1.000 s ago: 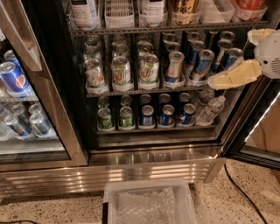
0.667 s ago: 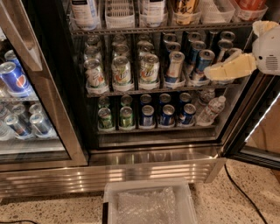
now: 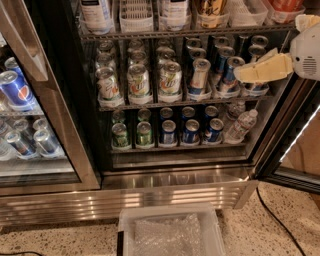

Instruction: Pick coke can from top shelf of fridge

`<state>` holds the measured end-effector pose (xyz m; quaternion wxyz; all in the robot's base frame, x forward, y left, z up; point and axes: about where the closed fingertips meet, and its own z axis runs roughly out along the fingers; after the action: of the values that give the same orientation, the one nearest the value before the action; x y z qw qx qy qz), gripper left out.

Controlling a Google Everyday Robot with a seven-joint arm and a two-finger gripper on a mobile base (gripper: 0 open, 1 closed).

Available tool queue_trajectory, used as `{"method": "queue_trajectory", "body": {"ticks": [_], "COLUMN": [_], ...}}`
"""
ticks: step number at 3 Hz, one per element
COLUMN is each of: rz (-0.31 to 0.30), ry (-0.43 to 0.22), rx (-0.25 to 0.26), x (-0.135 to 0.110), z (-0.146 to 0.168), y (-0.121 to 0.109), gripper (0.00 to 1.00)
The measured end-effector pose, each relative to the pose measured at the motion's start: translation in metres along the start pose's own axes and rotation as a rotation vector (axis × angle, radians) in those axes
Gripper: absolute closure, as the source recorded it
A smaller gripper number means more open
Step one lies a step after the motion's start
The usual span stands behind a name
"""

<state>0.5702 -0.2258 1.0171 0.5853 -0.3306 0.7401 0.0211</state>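
The fridge (image 3: pixel 175 187) stands open, with a dark interior and a ribbed steel base. The top shelf (image 3: pixel 200 32) runs along the top edge and carries clear plastic bins with bottles. A red-orange object (image 3: pixel 286 4) sits in the far-right bin, cut off by the frame's top edge; it looks like the coke can's lower part. My gripper (image 3: pixel 260 68), cream with a white wrist, reaches in from the right at the middle rack's height. It is below and slightly left of the red can and holds nothing visible.
The middle rack holds green-and-white cans (image 3: pixel 138 80) and blue-and-silver cans (image 3: pixel 227 70). The lower rack holds more cans and water bottles (image 3: pixel 241 126). A closed glass door (image 3: pixel 45 100) is at the left, with Pepsi cans behind it. The open door frame (image 3: pixel 295 150) is at the right. A clear bin (image 3: pixel 170 232) and a black cable (image 3: pixel 275 220) are on the floor.
My gripper has risen a little and moved slightly left, closer to the top shelf. Nothing else moved.
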Motion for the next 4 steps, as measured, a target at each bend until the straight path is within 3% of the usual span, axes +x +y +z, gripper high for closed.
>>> {"method": "queue_trajectory", "body": {"ticks": [1, 2, 3, 4], "rz": [0.024, 0.033, 0.034, 0.029], "ry": [-0.082, -0.148, -0.175, -0.186], "rx": [0.035, 0.103, 0.179, 0.247], "x": [-0.01, -0.024, -0.031, -0.033], "z": [0.019, 0.033, 0.037, 0.034], "y": [-0.013, -0.037, -0.055, -0.067], "gripper": [0.0, 0.03, 0.17, 0.19]}}
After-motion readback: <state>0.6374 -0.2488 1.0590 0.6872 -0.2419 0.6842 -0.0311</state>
